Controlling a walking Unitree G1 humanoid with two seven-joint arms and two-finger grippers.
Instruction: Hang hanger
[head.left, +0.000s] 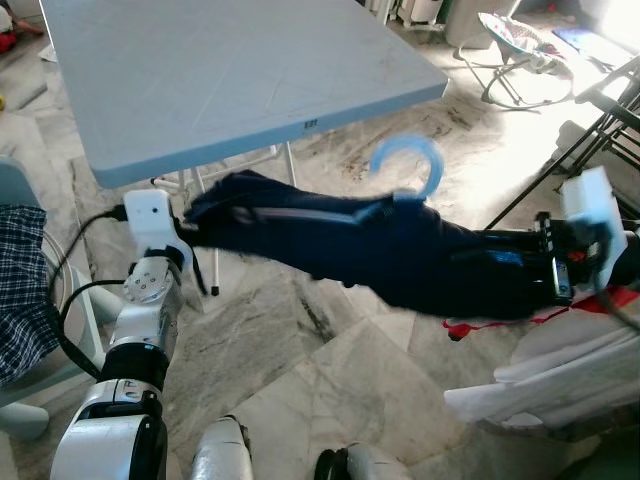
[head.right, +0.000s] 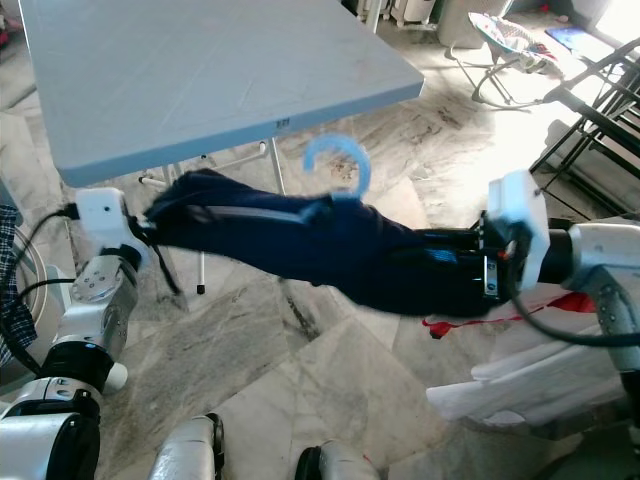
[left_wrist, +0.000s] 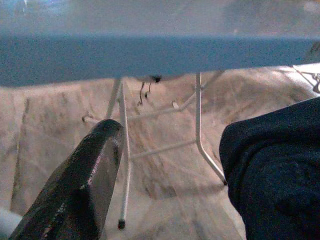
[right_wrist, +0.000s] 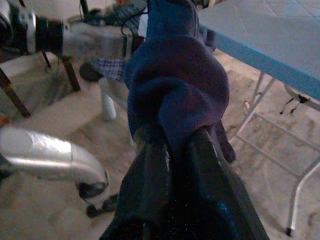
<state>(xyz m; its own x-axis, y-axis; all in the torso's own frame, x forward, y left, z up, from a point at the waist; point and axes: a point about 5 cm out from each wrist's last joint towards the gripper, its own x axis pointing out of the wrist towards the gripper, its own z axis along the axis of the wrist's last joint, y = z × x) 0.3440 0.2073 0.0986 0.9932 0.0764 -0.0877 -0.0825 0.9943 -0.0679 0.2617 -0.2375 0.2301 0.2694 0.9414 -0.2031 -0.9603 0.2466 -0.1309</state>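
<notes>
While the dark navy garment (head.left: 400, 250) is stretched between the two arms above the marble floor (head.left: 300, 390), the light blue hanger hook (head.left: 410, 165) rises from its middle, the hanger's shoulders being hidden inside the cloth. Left gripper (head.left: 195, 235): at the garment's left end, just below the edge of the grey-blue folding table (head.left: 230, 70); in the left wrist view one black finger (left_wrist: 85, 185) stands apart from the cloth, so whether this gripper actually pinches the fabric cannot be told. Right gripper (head.right: 470, 265): at the garment's right end; the right wrist view shows its two fingers closed on a bunched fold of navy fabric (right_wrist: 175, 90). Surroundings: a checked cloth (head.left: 20, 290) on a pale chair at the robot's left; white fabric (head.left: 560, 380) heaped at lower right; dark rack bars (head.left: 600, 110) at upper right, possibly the intended hanging place, though this is not certain.

Handling, as a judgement: the garment is soft and limp and sags between supports, so it gives no control over the hook's direction. The plastic hanger is light and stiff but could slip out of the neckline if tilted. The better hold is probably on the hanger itself, at the hook's base or on a shoulder through the cloth, keeping the hook upright.
</notes>
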